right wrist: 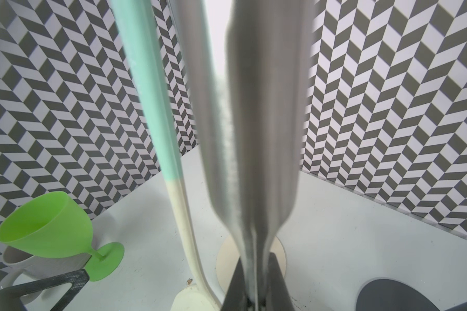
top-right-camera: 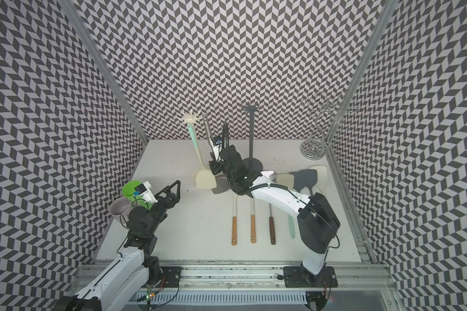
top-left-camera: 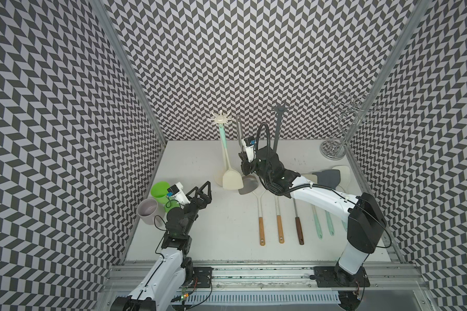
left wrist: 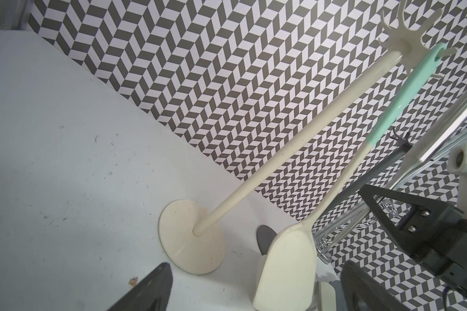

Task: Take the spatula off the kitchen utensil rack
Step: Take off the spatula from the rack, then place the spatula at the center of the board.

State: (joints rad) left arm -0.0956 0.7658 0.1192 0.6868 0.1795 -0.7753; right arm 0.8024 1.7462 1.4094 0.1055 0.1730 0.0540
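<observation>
Steel spatula [top-left-camera: 239, 134] stands near upright with its long axis vertical. The handle end is up beside the hook crown of the cream rack [top-left-camera: 220, 118], and the flat grey blade is down by the rack's base. Cannot tell whether the handle end sits on a hook. It is plain brushed metal with a long flat handle, blurred in the right wrist view [right wrist: 254, 134].

Right gripper [top-left-camera: 245, 161] is clamped on the lower handle just above the blade, jaws tight on the metal. Left gripper [top-left-camera: 202, 189] hovers over the table [top-left-camera: 200, 242], jaws wide apart and holding nothing, well apart from the rack.

In the way: a mint-handled spatula [top-left-camera: 224, 145] hangs from the same rack just beside the steel one, and its cream blade overlaps the grey blade in both top views. Dark rack [top-left-camera: 278, 126] stands behind the right arm, and a chrome stand [top-left-camera: 334, 145] is in the far corner. Green goblet [top-left-camera: 161, 191] and grey mug [top-left-camera: 147, 214] sit beside the left arm. Loose utensils [top-left-camera: 280, 229] lie in a row on the table under the right arm.
</observation>
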